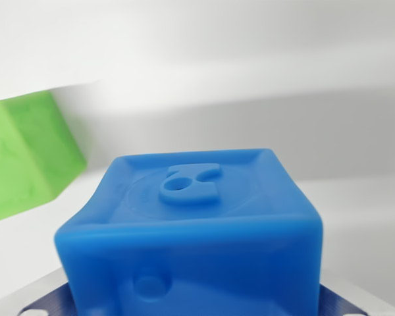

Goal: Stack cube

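Two cubes are on record in my wrist view. First item: a blue cube, filling the near centre of the view. Its upper face has a raised border and an embossed figure with a small round hole. Its near face carries a round dimple low on the wrist view's left. The cube sits square to the camera, with no marked tilt.

Second item: a green cube, at the wrist view's left edge, farther off than the blue one and partly cut by the frame. It is turned so that one corner edge faces the camera, and faint relief shows on its left face. A strip of pale background separates it from the blue cube; the two do not touch.

My claw: only slivers of it show, as pale metal and dark blue padding at the bottom corners, close against the blue cube's lower flanks on both sides. The fingertips themselves are hidden behind the cube. From this placement I can tell that the pads are pressing on the cube.

Surroundings: a plain white surface and a blurred grey-white backdrop lie beyond. The blue cube hangs clear of that surface.
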